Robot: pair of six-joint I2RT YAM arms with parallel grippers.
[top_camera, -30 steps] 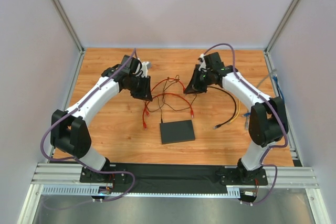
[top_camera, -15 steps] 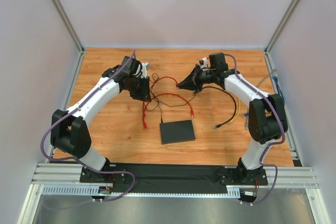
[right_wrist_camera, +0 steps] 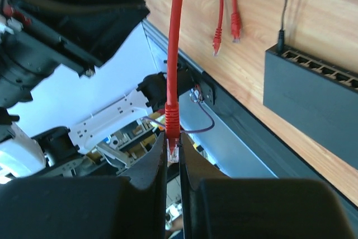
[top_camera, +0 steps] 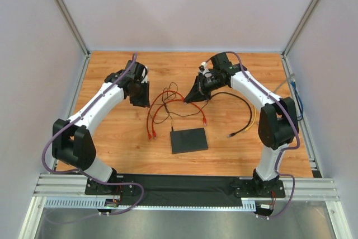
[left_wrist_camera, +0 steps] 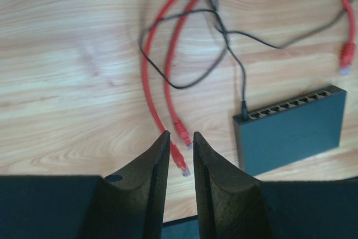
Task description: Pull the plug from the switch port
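The switch (top_camera: 188, 140) is a flat black box lying on the wooden table, with its row of ports (left_wrist_camera: 291, 106) along the far edge. My right gripper (top_camera: 188, 98) hangs above the table behind it, shut on the clear plug (right_wrist_camera: 173, 150) of a red cable (right_wrist_camera: 174, 43), which is clear of the switch (right_wrist_camera: 313, 93). A thin black lead (left_wrist_camera: 244, 107) sits in the switch's end socket. My left gripper (top_camera: 140, 100) is open with nothing between its fingers (left_wrist_camera: 180, 134); two loose red plugs (left_wrist_camera: 182, 132) lie on the wood below it.
Red and black cables loop across the table between the arms (top_camera: 168, 102). Another red plug (top_camera: 204, 120) lies just behind the right end of the switch's far edge. A black cable end (top_camera: 230, 135) and a yellow cable (top_camera: 254, 117) lie at the right, with blue cables (top_camera: 295, 90) by the right wall.
My right gripper has swung left and turned with the red plug in it. The left gripper has drawn back to the left, and the red cable loops have shifted left.
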